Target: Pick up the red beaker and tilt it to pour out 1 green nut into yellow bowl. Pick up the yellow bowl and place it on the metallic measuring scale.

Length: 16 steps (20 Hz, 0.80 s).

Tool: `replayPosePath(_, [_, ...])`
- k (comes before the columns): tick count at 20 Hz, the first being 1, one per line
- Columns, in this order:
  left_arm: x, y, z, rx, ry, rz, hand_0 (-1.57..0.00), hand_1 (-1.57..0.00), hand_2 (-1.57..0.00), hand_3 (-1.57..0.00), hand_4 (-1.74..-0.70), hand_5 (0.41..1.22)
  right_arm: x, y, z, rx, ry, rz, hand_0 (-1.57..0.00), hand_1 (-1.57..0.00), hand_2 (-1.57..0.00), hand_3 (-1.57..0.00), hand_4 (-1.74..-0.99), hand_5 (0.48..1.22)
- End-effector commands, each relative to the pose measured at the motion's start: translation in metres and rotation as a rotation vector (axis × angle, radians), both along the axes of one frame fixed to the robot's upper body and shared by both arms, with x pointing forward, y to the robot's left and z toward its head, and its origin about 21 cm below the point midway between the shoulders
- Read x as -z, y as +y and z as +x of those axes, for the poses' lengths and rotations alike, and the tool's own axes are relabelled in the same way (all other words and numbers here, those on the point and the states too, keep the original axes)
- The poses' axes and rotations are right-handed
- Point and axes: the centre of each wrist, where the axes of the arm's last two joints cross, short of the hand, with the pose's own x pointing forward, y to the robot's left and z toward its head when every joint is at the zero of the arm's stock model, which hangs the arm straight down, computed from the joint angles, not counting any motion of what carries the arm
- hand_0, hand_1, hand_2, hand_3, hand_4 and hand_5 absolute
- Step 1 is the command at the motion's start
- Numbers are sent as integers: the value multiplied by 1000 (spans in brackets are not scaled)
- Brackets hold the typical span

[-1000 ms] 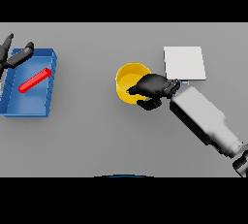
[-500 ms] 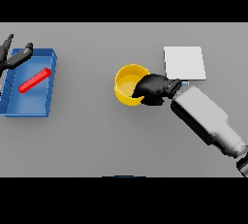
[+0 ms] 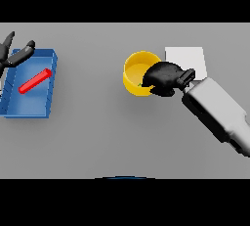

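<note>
The yellow bowl (image 3: 134, 70) sits right of centre, and a speck of green shows inside it by the hand. My right hand (image 3: 163, 78) has its fingers curled over the bowl's right rim, gripping it. Directly to the right, the metallic measuring scale (image 3: 187, 60) is a pale flat square, partly covered by my right wrist. The red beaker (image 3: 35, 80) lies on its side inside the blue tray (image 3: 48, 103) at the far left. Over that tray's upper left corner, my left hand (image 3: 12, 54) hovers with its fingers spread.
The blue tray occupies the table's left edge. My right forearm (image 3: 218, 113) runs from the bowl toward the lower right.
The bowl, with my right hand on its rim, has risen and shifted toward the scale. The left hand and the beaker have stayed put.
</note>
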Motion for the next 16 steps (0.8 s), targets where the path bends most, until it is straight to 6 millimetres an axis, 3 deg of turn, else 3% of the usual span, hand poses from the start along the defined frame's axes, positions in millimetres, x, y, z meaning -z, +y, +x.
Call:
replayPosePath(1, [0,2,0,0,-5,-8,1,1,1,1,-788,702,-2,1,-4,8,-7,-2,-1563,-1562,-1447,-1199,-1738,1219])
replayPosePath(5, [0,4,0,-3,-11,-19,1,1,1,1,-800,704,-12,-3,-17,31,-24,16,-1520,-1567,-1520,-1179,-1740,1219])
replayPosePath(9, [0,3,-1,-12,6,-38,1,1,1,1,-826,723,-28,-24,-4,123,-107,10,-1550,-1570,-1504,-1174,-1741,1220])
replayPosePath(16, [-3,-2,-4,-28,14,-46,1,1,1,1,-851,754,-28,-67,29,270,-189,25,-1567,-1571,-1553,-1155,-1741,1221])
